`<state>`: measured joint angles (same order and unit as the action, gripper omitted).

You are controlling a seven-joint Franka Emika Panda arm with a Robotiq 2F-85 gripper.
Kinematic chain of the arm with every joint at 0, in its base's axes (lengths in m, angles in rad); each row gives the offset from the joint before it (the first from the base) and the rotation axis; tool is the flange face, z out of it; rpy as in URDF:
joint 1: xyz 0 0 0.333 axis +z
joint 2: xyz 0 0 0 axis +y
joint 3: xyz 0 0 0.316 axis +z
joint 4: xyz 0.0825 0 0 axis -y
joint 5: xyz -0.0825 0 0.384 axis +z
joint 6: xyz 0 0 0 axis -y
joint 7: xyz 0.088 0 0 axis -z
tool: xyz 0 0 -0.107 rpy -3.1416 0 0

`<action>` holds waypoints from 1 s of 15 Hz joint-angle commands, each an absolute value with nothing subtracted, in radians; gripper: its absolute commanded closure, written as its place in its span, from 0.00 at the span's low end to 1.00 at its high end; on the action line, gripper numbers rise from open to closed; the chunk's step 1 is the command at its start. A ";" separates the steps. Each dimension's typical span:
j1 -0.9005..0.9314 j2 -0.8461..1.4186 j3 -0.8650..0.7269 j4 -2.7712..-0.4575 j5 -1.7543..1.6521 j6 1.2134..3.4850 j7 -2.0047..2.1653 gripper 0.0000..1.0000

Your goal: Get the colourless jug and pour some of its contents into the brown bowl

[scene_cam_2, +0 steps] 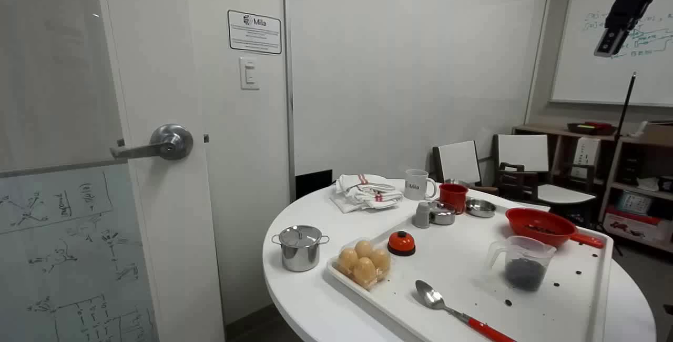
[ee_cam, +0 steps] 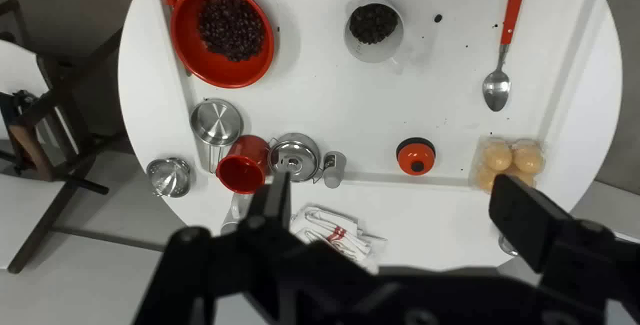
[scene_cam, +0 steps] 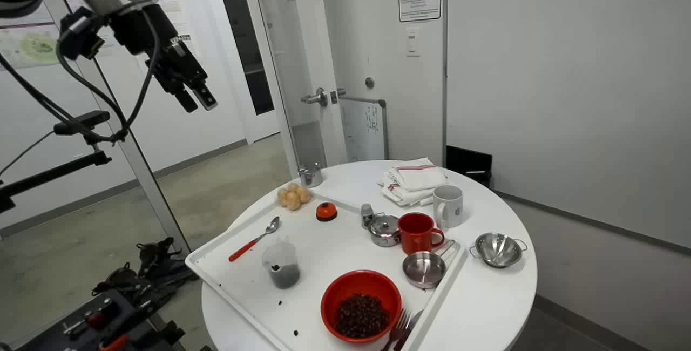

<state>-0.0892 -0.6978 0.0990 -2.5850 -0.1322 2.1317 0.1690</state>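
The colourless jug is a see-through measuring jug with dark beans inside, standing upright on the white tray. It shows in both exterior views (scene_cam: 282, 275) (scene_cam_2: 526, 265) and in the wrist view (ee_cam: 375, 54). The brown bowl, which looks red, holds dark beans near the jug. My gripper (scene_cam: 198, 103) hangs high above and away from the table. In the wrist view its fingers (ee_cam: 392, 185) are wide apart with nothing between them.
The tray (scene_cam: 237, 299) also bears a red-handled spoon (scene_cam: 251, 243), an orange bell (scene_cam: 326, 211), eggs (scene_cam: 294, 197) and a steel pan (scene_cam: 424, 269). A red cup (scene_cam: 415, 233), a lidded pot (scene_cam: 385, 230), a grey mug (scene_cam: 448, 205), a colander (scene_cam: 498, 250) and towels (scene_cam: 415, 178) stand around.
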 commanded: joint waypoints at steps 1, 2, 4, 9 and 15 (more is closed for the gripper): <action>-0.079 -0.697 0.091 -2.583 -0.139 2.129 0.175 0.00; -0.079 -0.697 0.091 -2.583 -0.139 2.129 0.175 0.00; -0.079 -0.697 0.091 -2.583 -0.139 2.129 0.175 0.00; -0.079 -0.697 0.091 -2.583 -0.139 2.129 0.175 0.00; -0.080 -0.695 0.091 -2.583 -0.131 2.128 0.187 0.00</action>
<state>-0.0892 -0.6978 0.0990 -2.5850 -0.1322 2.1317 0.1690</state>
